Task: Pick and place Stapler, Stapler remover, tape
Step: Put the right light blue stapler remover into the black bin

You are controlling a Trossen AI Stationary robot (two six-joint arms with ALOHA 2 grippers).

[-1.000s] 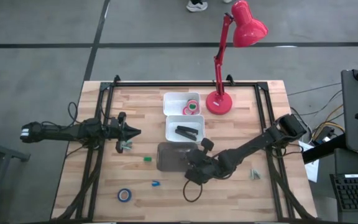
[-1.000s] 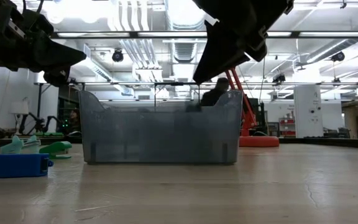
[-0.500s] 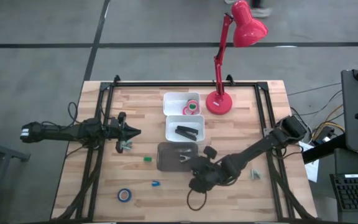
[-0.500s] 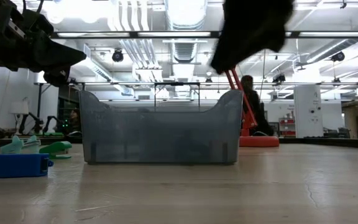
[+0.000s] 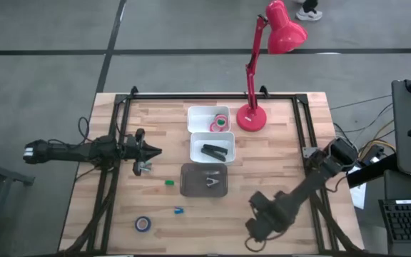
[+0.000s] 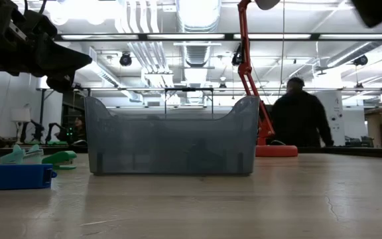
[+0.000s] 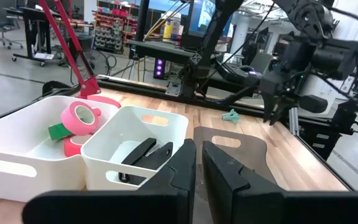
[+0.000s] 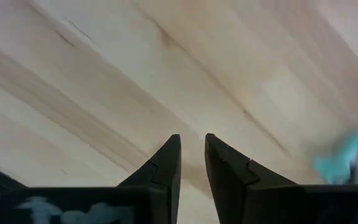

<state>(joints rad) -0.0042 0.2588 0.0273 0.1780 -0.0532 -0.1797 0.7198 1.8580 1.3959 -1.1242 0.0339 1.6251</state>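
Right tool point(image 5: 257, 227) hovers over bare table point(image 5: 277, 150), empty.

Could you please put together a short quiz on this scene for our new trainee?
1. Multiple choice: where does the stapler lie? A) in the grey bin B) in a white bin C) in a gripper
2. True or false: the blue tape roll lies on the table, outside every bin.
3. Short answer: what stands just beside the other white bin, the one with tape rolls in it?

Key: 1 B. 2 true. 3 the red desk lamp.
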